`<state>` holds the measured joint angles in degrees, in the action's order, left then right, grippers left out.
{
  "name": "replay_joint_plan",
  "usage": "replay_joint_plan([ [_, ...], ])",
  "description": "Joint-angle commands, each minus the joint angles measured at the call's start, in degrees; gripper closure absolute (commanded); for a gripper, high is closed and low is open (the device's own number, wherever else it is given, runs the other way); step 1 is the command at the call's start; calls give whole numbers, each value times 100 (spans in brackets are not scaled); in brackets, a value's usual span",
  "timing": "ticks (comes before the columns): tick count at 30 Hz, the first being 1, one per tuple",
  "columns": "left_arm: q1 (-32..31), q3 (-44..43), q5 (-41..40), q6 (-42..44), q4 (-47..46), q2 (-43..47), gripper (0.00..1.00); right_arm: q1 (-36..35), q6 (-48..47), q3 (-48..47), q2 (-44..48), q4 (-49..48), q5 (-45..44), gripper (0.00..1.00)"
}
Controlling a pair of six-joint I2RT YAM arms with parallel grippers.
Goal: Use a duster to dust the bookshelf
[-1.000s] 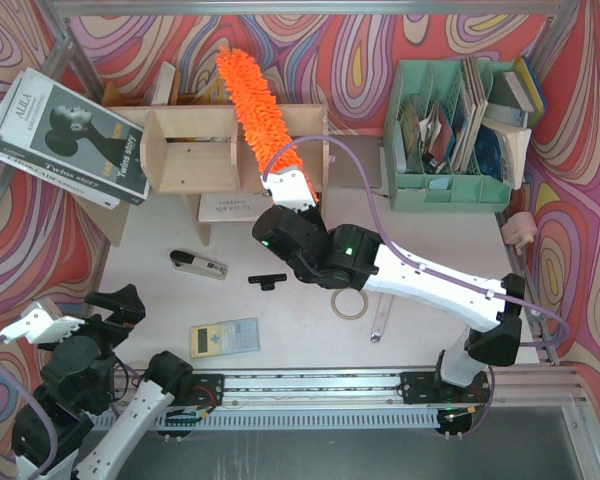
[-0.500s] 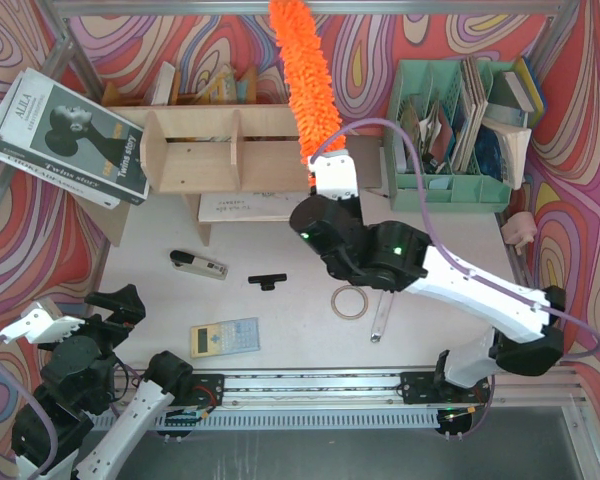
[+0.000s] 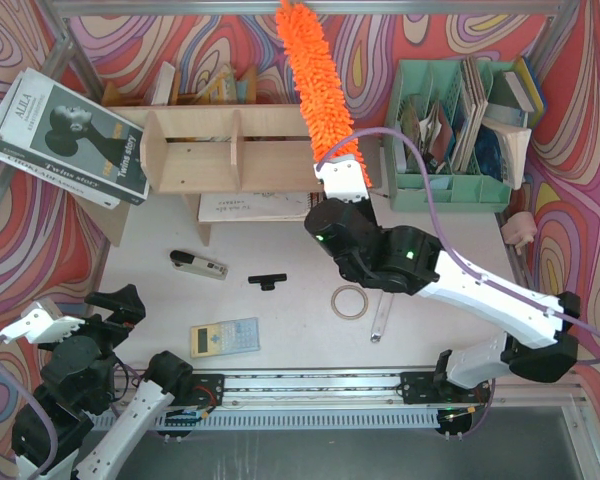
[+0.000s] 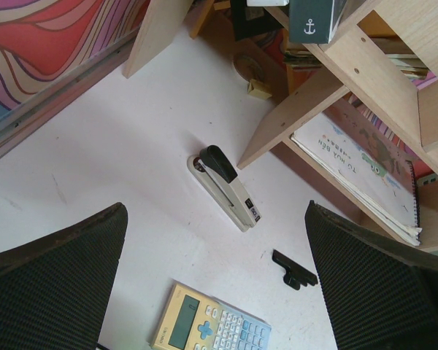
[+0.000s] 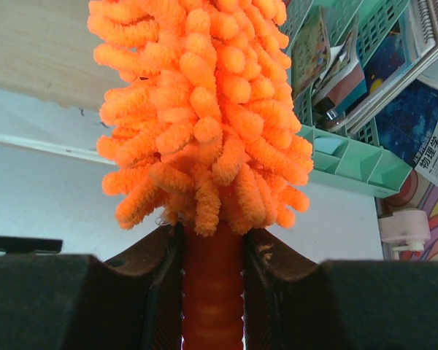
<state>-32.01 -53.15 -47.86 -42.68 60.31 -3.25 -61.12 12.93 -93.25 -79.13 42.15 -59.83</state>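
The bookshelf (image 3: 210, 150) is a low plywood unit at the back left, also seen in the left wrist view, bookshelf (image 4: 328, 80). The fluffy orange duster (image 3: 315, 85) lies over its right end and reaches past the back edge. My right gripper (image 3: 342, 178) is shut on the duster's thin orange handle just in front of the shelf. In the right wrist view the duster (image 5: 197, 109) fills the middle, with its handle (image 5: 212, 299) clamped in the right gripper (image 5: 212, 255). My left gripper (image 3: 115, 303) rests at the near left, open and holding nothing, as the left gripper (image 4: 213, 215) shows from its wrist.
A stapler (image 3: 198, 265), a black clip (image 3: 267, 281), a calculator (image 3: 225, 337), a tape roll (image 3: 349, 302) and a metal ruler (image 3: 380, 318) lie on the table. A mint-green file organizer (image 3: 450, 185) stands right of the shelf. A book (image 3: 65, 140) leans at the far left.
The right arm swung the duster from the shelf's middle section over to its right end, then shifted slightly further right. The left arm has not moved.
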Motion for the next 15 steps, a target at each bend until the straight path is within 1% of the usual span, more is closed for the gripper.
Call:
replay_joint_plan([
  [1,-34,6,-91,-13,87,-40,2,134,319,28,-158,275,48,100],
  [11,-32,23,-110,-29,95,-18,2,1049,759,701,91,397,628,100],
  [15,-37,20,-110,-25,99,-26,2,1369,1012,835,309,540,605,100],
])
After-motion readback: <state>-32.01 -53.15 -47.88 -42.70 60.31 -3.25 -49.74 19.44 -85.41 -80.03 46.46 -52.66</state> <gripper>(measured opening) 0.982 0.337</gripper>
